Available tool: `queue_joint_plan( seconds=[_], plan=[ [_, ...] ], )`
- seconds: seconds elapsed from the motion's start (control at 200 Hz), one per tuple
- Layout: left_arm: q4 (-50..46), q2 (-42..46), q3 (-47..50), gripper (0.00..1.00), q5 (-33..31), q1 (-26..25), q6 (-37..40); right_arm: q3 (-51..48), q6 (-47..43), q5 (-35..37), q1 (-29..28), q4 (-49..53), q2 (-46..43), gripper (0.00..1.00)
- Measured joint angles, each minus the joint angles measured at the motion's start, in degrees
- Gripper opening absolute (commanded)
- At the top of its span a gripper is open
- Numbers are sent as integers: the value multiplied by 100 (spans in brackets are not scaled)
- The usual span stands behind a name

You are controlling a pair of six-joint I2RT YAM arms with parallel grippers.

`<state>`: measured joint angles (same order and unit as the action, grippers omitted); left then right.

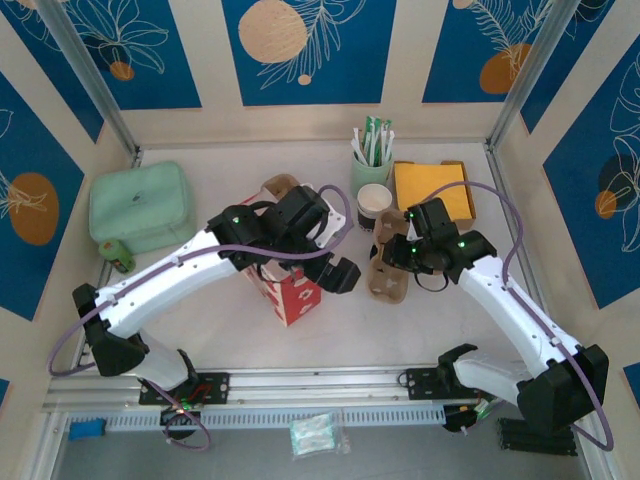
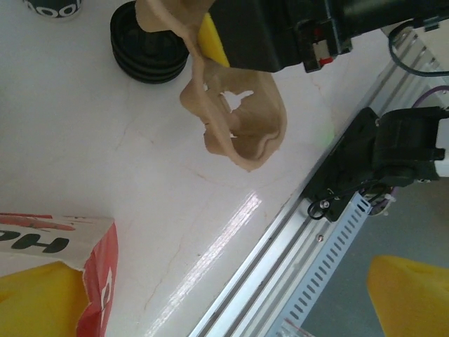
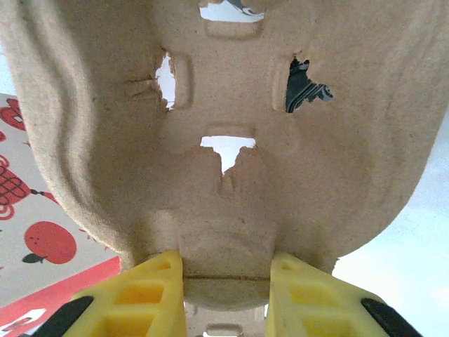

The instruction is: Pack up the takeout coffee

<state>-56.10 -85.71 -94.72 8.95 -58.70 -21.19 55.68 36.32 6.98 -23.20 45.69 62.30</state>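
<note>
The lidded takeout coffee is hidden or out of view. My right gripper (image 3: pixel 226 270) is shut on the narrow middle of a brown pulp cup carrier (image 3: pixel 231 105), holding it tilted above the table (image 1: pixel 385 265). The carrier (image 2: pixel 238 119) hangs empty. The red-and-white paper bag (image 1: pixel 295 292) stands at the table's middle. My left gripper (image 1: pixel 322 272) is over its right side, open wide. One yellow finger (image 2: pixel 35 302) sits at the bag's rim (image 2: pixel 95 263) and the other finger (image 2: pixel 410 295) is far to the right. Nothing lies between them.
A lidless white cup with a dark outer band (image 1: pixel 374 203) stands behind the carrier. A green cup of sachets (image 1: pixel 371 165), yellow napkins (image 1: pixel 432 186), a mint pouch (image 1: pixel 140 205) and a brown object (image 1: pixel 280 186) lie further back. Stacked black lids (image 2: pixel 147 45) sit by the carrier. A metal rail (image 2: pixel 280 260) edges the table.
</note>
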Motion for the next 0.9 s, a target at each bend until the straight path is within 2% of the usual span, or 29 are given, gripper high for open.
queue_joint_plan(
  seconds=[0.175, 0.4, 0.675, 0.9],
  plan=[
    [-26, 2, -258, 99, -116, 0, 4, 256, -35, -44, 37, 31, 0, 26],
    [-37, 297, -601, 99, -575, 2, 4, 964, -125, -105, 85, 133, 2, 26],
    [24, 1499, -391, 100, -1703, 63, -24, 2258, -282, -227, 90, 389, 245, 26],
    [105, 2721, 498, 99, -2627, 590, -216, 3556, -337, -343, -125, 562, 658, 26]
  ],
)
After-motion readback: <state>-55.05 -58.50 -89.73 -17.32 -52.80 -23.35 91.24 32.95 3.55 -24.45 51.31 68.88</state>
